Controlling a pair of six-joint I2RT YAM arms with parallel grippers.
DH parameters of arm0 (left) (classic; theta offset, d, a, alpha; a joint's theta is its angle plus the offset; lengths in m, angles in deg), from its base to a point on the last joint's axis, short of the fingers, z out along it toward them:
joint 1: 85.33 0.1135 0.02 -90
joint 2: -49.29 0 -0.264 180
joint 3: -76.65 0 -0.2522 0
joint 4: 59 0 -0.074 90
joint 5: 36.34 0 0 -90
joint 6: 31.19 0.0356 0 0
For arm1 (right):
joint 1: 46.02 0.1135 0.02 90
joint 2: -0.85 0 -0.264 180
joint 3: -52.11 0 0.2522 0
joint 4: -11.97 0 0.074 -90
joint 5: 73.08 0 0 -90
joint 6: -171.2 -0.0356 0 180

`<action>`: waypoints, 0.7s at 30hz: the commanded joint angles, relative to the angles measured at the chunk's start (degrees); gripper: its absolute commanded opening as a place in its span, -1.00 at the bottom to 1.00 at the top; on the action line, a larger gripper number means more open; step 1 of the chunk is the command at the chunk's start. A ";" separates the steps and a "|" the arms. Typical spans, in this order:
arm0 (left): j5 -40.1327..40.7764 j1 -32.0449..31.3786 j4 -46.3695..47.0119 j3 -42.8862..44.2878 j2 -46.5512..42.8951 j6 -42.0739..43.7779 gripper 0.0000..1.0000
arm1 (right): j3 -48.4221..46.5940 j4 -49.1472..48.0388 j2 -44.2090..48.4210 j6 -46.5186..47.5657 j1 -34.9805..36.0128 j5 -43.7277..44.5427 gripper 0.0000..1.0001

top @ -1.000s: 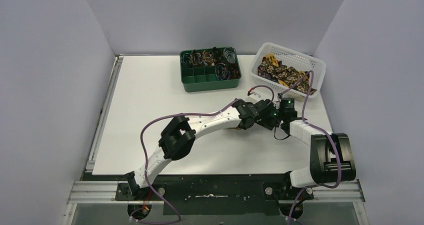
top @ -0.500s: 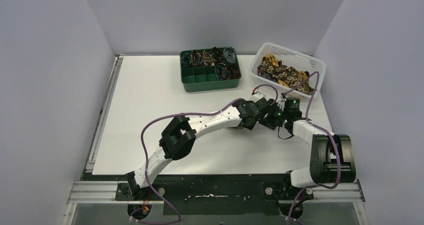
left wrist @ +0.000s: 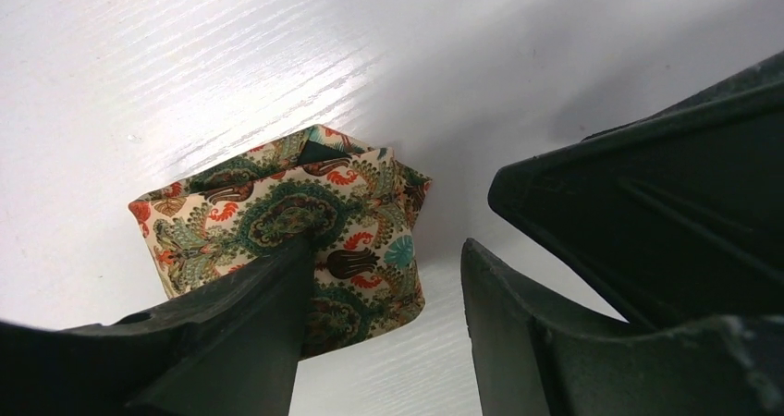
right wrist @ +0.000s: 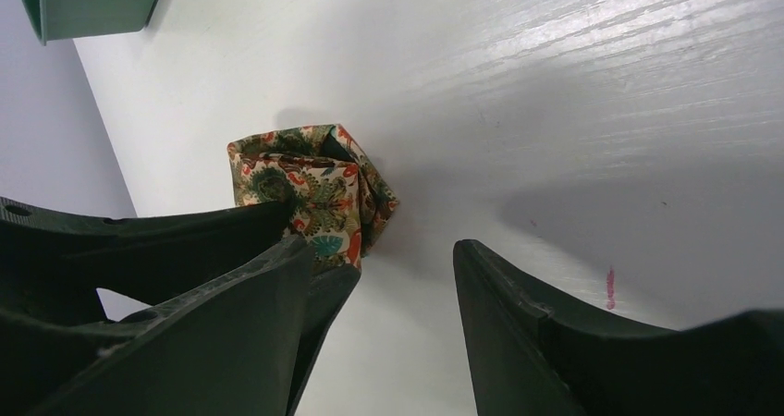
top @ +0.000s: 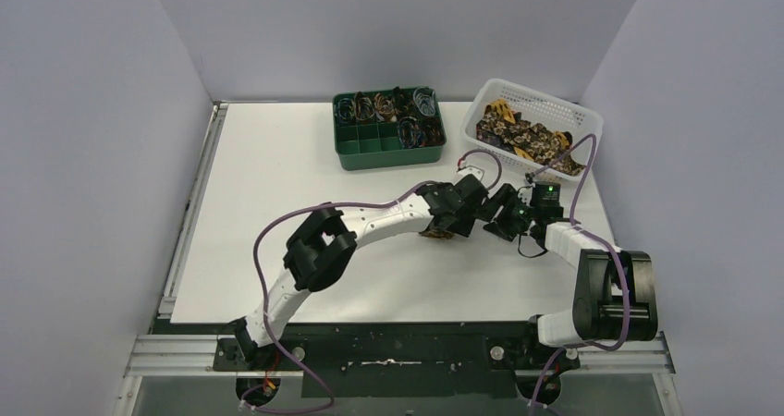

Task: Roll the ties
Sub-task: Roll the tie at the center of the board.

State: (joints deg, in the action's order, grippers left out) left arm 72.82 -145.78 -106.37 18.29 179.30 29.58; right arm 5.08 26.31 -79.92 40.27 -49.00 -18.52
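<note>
Looking down from the top camera, a white worktop (top: pixel 277 203) is seen. A green tray (top: pixel 388 152) with small boxes in it is placed at the back, and a white basket (top: pixel 582 125) is placed to its right. More ties (top: pixel 518 134) are piled in the basket. Both arms are bent toward the middle right of the worktop. The left end effector (top: pixel 446 224) and the right end effector (top: pixel 496 224) are held close together there. A rolled tie (top: pixel 432 235) is seen as a small brown patch under the left one. From this high up, it cannot be told how wide the fingers are spread.

From the left wrist camera, the rolled tie (left wrist: pixel 287 222) is shown lying on the worktop as a small, loose bundle. It is printed in cream, green and red. The left end effector (left wrist: pixel 384 250) is spread wide and nothing is held. One finger (left wrist: pixel 231 342) is placed in front of the tie's near edge. Whether it touches cannot be told.

From the right wrist camera, the same tie (right wrist: pixel 310 194) is seen on the worktop, with a corner of the green tray (right wrist: pixel 83 0) at the top left. The right end effector (right wrist: pixel 398 259) is spread wide too, and nothing is held. The tie is found just past its left finger (right wrist: pixel 185 342).
</note>
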 commanded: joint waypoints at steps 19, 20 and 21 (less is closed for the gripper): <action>-13.52 7.23 30.99 -33.28 -29.73 -2.66 0.51 | -3.09 -7.37 2.64 7.37 6.19 -5.54 0.18; -13.75 8.11 32.08 -35.39 -30.90 -3.13 0.52 | -4.50 -4.69 2.10 8.37 7.36 -4.16 0.19; -14.61 9.34 33.73 -37.66 -31.95 -3.75 0.52 | -5.81 -2.65 1.46 9.08 8.31 -2.76 0.21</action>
State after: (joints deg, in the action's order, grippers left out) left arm 61.11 -139.59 -80.91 -13.34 152.53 27.94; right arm 4.35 20.84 -78.80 44.64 -44.50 -24.18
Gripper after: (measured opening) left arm 0.756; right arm 0.590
